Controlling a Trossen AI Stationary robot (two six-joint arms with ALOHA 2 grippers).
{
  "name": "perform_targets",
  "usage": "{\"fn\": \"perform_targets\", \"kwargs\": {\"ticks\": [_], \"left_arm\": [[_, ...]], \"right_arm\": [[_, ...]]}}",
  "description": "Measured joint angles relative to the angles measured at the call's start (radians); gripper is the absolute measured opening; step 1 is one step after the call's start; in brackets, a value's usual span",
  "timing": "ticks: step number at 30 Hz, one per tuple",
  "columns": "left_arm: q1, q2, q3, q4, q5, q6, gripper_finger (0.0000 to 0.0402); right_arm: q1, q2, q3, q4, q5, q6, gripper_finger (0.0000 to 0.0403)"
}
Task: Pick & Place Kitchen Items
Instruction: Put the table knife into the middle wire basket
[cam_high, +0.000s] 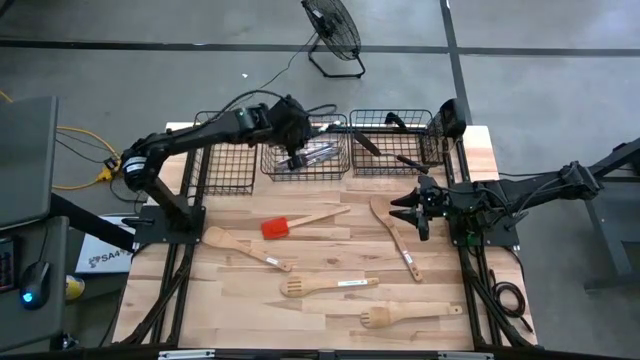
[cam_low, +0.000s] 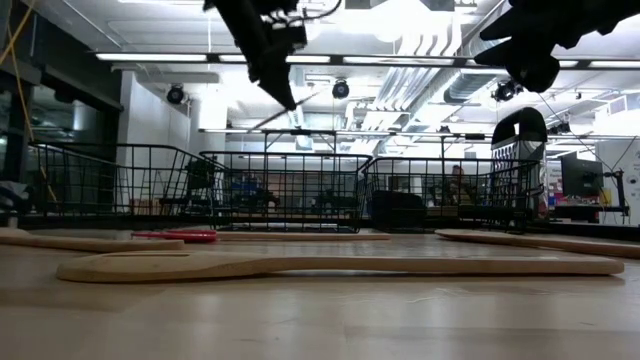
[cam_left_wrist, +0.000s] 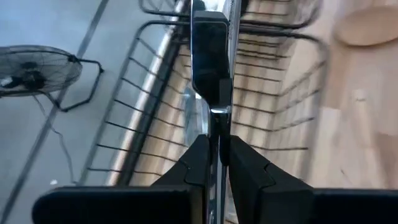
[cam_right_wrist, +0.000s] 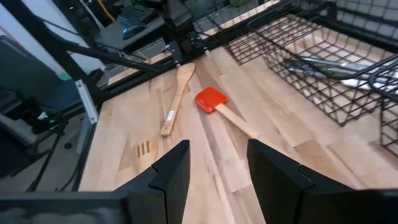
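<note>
A silver metal utensil was clamped between the closed fingers of the left gripper, which was held above the middle wire basket, where more silver cutlery lay. Black-handled tools were seen in the right wire basket; a third basket stood at the left. On the wooden table were spread a red-headed spatula, a wooden spoon, a second wooden spoon near the right arm, and two slotted wooden spatulas. The right gripper was held above the table's right side, its fingers parted and nothing between them. A floor fan stood beyond the table.
</note>
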Motion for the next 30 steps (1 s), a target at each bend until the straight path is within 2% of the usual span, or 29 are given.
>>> {"fn": "perform_targets", "kwargs": {"ticks": [10, 15, 20, 30], "left_arm": [[0.136, 0.097, 0.0, 0.063, 0.031, 0.193, 0.0031], [0.162, 0.154, -0.001, 0.058, 0.051, 0.177, 0.0031], [0.165, 0.216, -0.001, 0.07, 0.052, 0.079, 0.0031], [0.164, 0.274, -0.001, 0.067, 0.092, -0.308, 0.0031]], "right_arm": [[0.0, 0.0, 0.0, 0.0, 0.008, -0.014, 0.0152], [0.0, 0.0, 0.0, 0.0, 0.008, -0.015, 0.0152], [0.0, 0.0, 0.0, 0.0, 0.022, -0.017, 0.0152], [0.0, 0.0, 0.0, 0.0, 0.033, -0.018, 0.0152]]}}
